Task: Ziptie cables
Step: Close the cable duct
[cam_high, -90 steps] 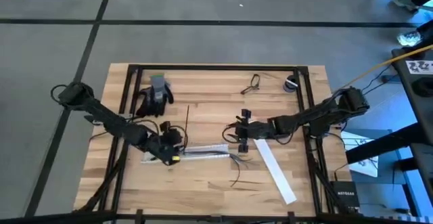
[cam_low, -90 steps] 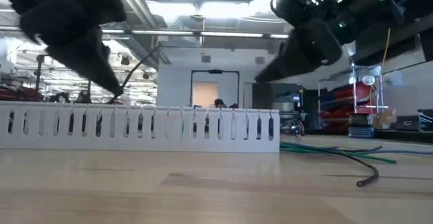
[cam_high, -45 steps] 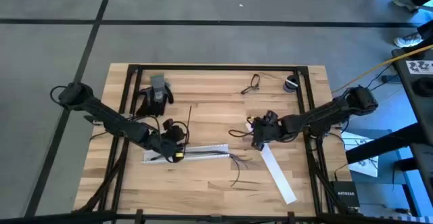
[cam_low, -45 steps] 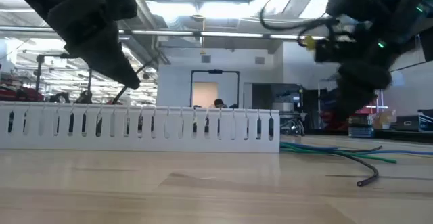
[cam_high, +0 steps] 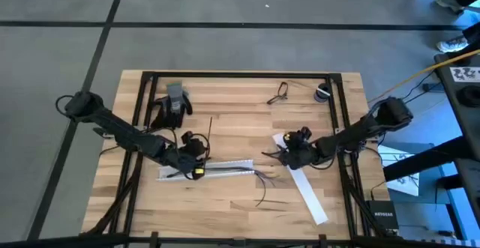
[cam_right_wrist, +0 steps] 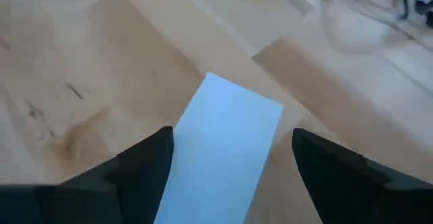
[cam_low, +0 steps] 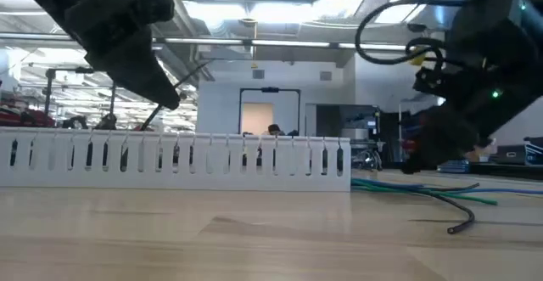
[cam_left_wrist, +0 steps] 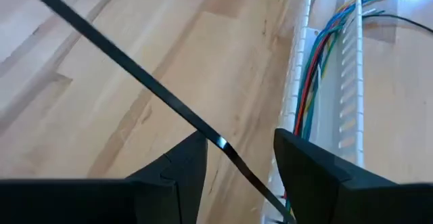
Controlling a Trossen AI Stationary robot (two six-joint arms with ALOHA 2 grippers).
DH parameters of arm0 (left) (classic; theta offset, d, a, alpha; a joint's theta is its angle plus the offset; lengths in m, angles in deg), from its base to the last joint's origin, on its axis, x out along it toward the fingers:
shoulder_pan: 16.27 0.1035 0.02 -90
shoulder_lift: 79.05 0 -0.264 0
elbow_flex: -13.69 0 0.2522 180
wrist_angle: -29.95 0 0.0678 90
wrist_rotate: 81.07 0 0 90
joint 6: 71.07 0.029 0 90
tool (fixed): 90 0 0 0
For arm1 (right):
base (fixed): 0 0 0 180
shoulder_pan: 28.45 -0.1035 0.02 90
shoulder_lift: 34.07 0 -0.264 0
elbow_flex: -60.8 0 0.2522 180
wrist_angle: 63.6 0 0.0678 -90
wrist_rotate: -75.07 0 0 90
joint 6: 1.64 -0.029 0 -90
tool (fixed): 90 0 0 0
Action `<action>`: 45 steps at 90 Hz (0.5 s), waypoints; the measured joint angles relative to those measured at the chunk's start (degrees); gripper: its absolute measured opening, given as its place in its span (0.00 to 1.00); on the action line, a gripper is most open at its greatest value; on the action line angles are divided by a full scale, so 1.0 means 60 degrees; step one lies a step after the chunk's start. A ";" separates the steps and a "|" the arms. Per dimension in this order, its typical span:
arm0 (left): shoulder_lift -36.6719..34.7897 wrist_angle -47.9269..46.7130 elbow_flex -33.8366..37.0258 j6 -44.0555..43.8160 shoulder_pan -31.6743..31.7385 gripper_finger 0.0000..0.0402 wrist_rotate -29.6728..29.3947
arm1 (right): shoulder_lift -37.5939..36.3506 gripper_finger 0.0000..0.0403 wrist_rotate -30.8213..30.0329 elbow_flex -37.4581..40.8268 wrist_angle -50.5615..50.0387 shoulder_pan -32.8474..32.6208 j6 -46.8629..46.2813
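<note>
Left gripper (cam_left_wrist: 233,160) had its two dark fingers (cam_left_wrist: 177,176) partly apart with a thin black zip tie strip (cam_left_wrist: 135,75) running between them, apparently pinched low down; the strip slanted up and away over the wood. In the overhead view this gripper (cam_high: 193,158) sat just above the left end of one long white slotted plastic cable duct (cam_high: 206,169). The duct (cam_left_wrist: 352,82) lay open-topped, with coloured wires, blue, red, green and yellow (cam_left_wrist: 318,68), running along inside it.

Right gripper (cam_right_wrist: 230,170) had its two fingers (cam_right_wrist: 142,166) spread wide, holding nothing, hovering over the near end of one flat white plastic strip (cam_right_wrist: 230,132). Overhead, that gripper (cam_high: 289,154) was at the upper end of the strip (cam_high: 307,192), which ran diagonally toward the table's front right.

The bunch of thin dark cables (cam_high: 262,184) lay loose on the light wooden table (cam_high: 225,218), spilling from the duct's right end between the two grippers, ends splayed. In the low view one dark strand (cam_low: 445,209) curled over the tabletop beside green ones.

Farther back: one black-and-grey work glove (cam_high: 171,106), one pair of dark-framed glasses (cam_high: 279,92), one small round dark object (cam_high: 322,92).
</note>
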 joint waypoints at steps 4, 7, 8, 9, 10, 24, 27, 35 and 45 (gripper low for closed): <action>0.0000 -0.0005 0.0000 0.0000 0.0001 0.39 -0.0004 | 0.0163 0.72 -0.0022 0.0000 0.0346 0.0000 0.0022; 0.0000 -0.0001 0.0000 0.0000 0.0001 0.39 -0.0004 | 0.0266 0.72 0.0003 0.0000 0.0609 0.0000 0.0033; 0.0000 0.0000 0.0001 0.0000 0.0001 0.39 -0.0004 | 0.0299 0.72 0.0013 0.0000 0.0691 0.0000 0.0036; 0.0000 0.0002 0.0001 0.0000 0.0001 0.39 -0.0004 | 0.0336 0.72 0.0017 0.0000 0.0770 0.0000 0.0050; 0.0000 0.0005 0.0000 0.0000 0.0001 0.39 -0.0004 | 0.0376 0.72 0.0020 -0.0001 0.0846 0.0000 0.0068; 0.0000 -0.0005 0.0000 0.0004 0.0001 0.39 0.0000 | 0.0753 0.72 -0.0014 -0.0030 0.1159 0.0000 0.0159; 0.0002 0.0000 0.0000 0.0009 0.0001 0.39 0.0000 | 0.0788 0.72 -0.0030 -0.0030 0.1159 0.0000 0.0159; 0.0002 0.0013 0.0000 0.0156 0.0001 0.39 -0.0005 | 0.0807 0.72 -0.0115 -0.0026 0.1121 0.0000 0.0218; 0.0004 0.0016 0.0000 0.0183 0.0001 0.39 -0.0056 | 0.0829 0.72 -0.0508 -0.0019 0.1079 0.0000 0.0244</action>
